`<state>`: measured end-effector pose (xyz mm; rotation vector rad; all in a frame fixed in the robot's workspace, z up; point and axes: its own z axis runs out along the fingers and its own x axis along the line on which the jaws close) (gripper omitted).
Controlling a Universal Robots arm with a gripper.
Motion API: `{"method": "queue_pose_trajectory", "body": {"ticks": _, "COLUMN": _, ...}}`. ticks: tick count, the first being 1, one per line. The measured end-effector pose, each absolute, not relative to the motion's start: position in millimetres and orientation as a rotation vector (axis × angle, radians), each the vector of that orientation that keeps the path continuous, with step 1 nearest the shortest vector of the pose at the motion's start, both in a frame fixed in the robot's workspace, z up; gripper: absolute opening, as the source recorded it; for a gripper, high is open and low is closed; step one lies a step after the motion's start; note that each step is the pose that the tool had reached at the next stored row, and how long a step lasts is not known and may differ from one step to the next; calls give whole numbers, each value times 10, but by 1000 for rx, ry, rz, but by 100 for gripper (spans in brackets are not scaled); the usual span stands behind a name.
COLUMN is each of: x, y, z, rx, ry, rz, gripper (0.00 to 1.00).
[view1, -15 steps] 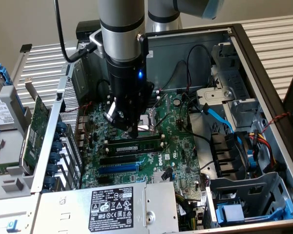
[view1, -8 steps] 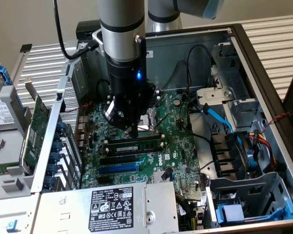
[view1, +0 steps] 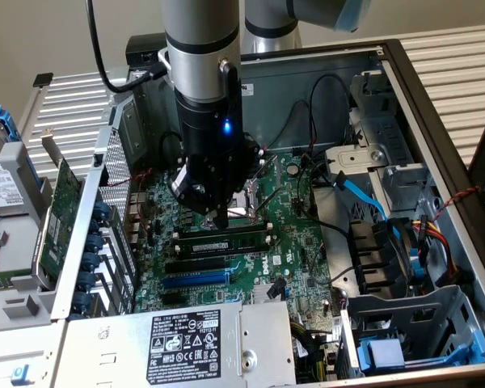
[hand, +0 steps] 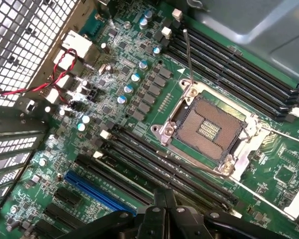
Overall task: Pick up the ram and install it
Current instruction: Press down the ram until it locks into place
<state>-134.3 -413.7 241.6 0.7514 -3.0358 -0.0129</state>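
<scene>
Directly beneath the closed, empty-looking gripper [view1: 218, 217], the ram [view1: 223, 241] lay along a memory slot [view1: 223, 248] beside the CPU socket [hand: 208, 130], so seating seemingly remained, calling for straight downward pressure.

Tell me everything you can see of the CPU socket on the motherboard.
Square and empty of any processor: the CPU socket shows a brownish-gold contact field, framed in black plastic inside a silvery metal bracket with corner screws. It lies flat on the green motherboard, between two banks of black memory slots.
</scene>
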Motion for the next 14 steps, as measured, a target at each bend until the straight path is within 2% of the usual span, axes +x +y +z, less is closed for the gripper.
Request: {"method": "queue_pose_trajectory", "body": {"ticks": 14, "x": -1343, "y": -4137, "z": 2415, "rx": 508, "ry": -3085, "rz": -3, "gripper": 11}}
